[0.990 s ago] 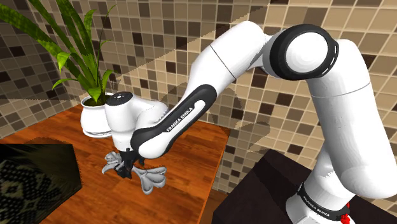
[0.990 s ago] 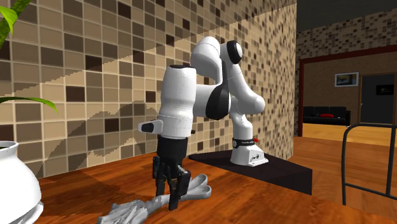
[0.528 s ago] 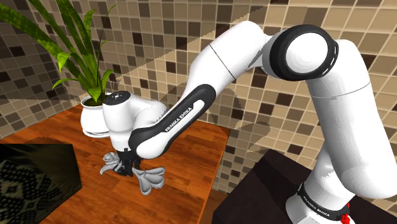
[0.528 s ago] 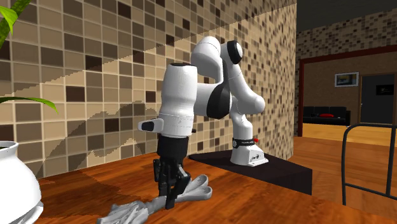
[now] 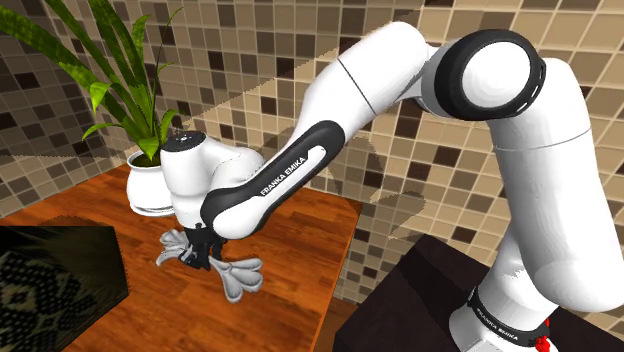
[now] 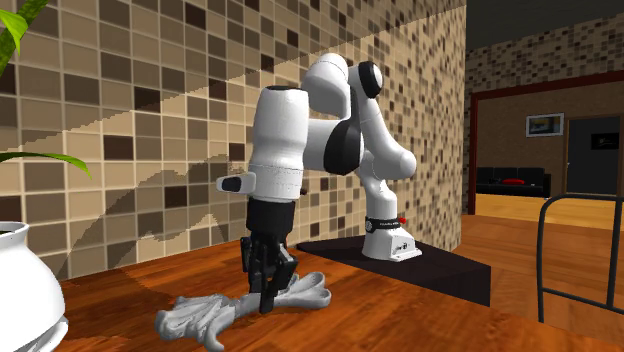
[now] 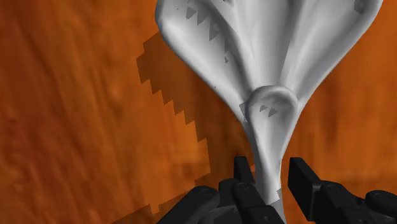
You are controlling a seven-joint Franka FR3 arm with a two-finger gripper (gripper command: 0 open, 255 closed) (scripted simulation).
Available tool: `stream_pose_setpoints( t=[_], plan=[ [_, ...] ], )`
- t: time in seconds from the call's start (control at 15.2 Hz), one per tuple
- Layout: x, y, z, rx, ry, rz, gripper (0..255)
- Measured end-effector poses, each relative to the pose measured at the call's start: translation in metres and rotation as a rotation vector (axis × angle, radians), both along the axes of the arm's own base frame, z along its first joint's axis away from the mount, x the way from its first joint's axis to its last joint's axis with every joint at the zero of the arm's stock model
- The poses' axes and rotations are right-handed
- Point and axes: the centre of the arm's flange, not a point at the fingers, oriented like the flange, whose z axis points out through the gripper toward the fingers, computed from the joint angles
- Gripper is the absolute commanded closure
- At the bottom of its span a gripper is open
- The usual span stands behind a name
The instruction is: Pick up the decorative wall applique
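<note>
Mara: Where is the wall applique (image 5: 238, 277)?

Jon: At the wooden table (image 5: 310, 225), either lying on it or just above it; which of the two cannot be told. It is a grey ornament with splayed, leaf-like lobes at both ends and a narrow neck between them. The black gripper (image 7: 268, 163) has its fingers drawn in on that neck, and the wrist view suggests they are clamped on it.

Mara: Is that a sensible place to hold it?

Jon: Probably the only one, since the lobes are too broad. The piece looks rigid and smooth, like a casting. It could slip or swing round the thin neck, and the lobe tips might chip against the table. Nothing shows how heavy it is.

Mara: What else is around it?

Jon: A white plant pot (image 5: 150, 190) stands behind it by the tiled wall (image 5: 250, 70), near one end but apart. A dark box (image 5: 55, 275) with a patterned face sits at the shoulder view's lower left. A straight lift should clear both, while a sideways swing toward the pot would be the risk.
</note>
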Motion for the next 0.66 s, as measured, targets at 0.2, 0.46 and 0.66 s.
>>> stream_pose_setpoints(
  t=[0.2, 0.46, 0.66],
  plan=[
    [0.000, 0.001, 0.015, 0.000, 0.000, 0.000, 255],
    [0.000, 0.001, 0.037, 0.000, 0.000, 0.000, 255],
    [-0.001, 0.000, 0.051, 0.000, 0.000, 0.000, 255]
  ],
)
